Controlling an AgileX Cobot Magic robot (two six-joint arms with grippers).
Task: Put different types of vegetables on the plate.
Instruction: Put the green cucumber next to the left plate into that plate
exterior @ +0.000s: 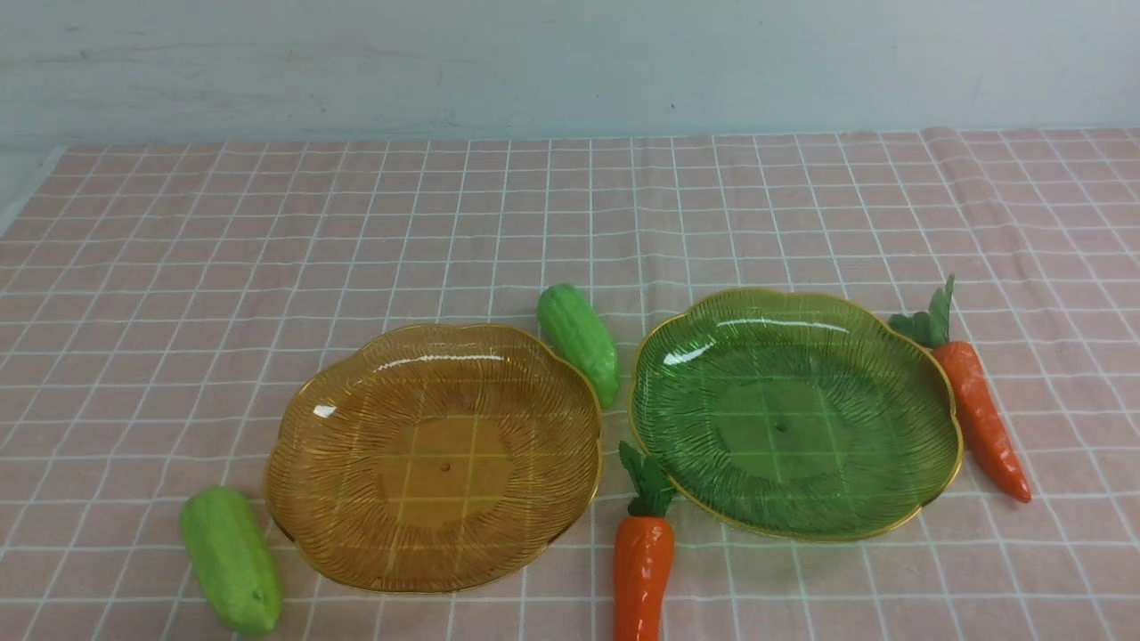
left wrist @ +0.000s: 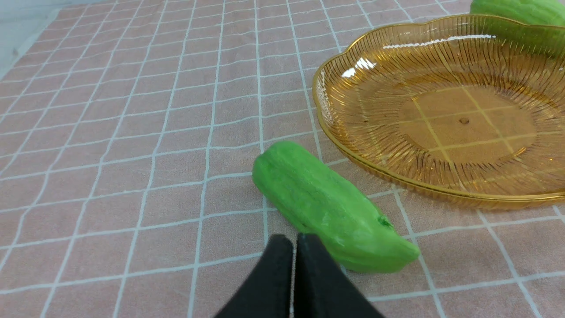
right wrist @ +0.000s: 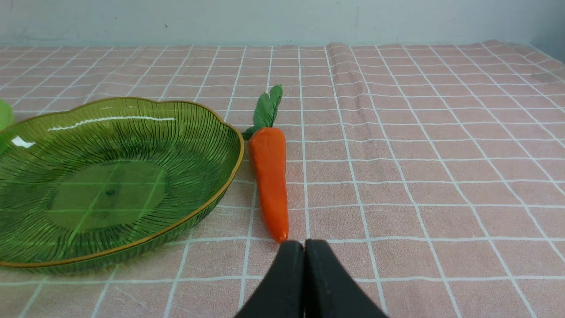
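An amber plate [exterior: 338,427] and a green plate [exterior: 899,356] sit side by side on the pink checked cloth, both with nothing in them. One light-green gourd [exterior: 231,561] lies left of the amber plate, another gourd [exterior: 580,340] between the plates. One carrot [exterior: 641,570] lies at the front between the plates, a second carrot [exterior: 980,409] right of the green plate. In the left wrist view my left gripper [left wrist: 294,240] is shut, just short of the near gourd [left wrist: 326,205]. In the right wrist view my right gripper [right wrist: 304,245] is shut, close to the tip of the carrot [right wrist: 270,176]. Neither arm shows in the front view.
The cloth has a raised fold [exterior: 957,169] running back at the far right. A pale wall [exterior: 570,62] stands behind the table. The cloth's left edge [exterior: 27,205] shows at the far left.
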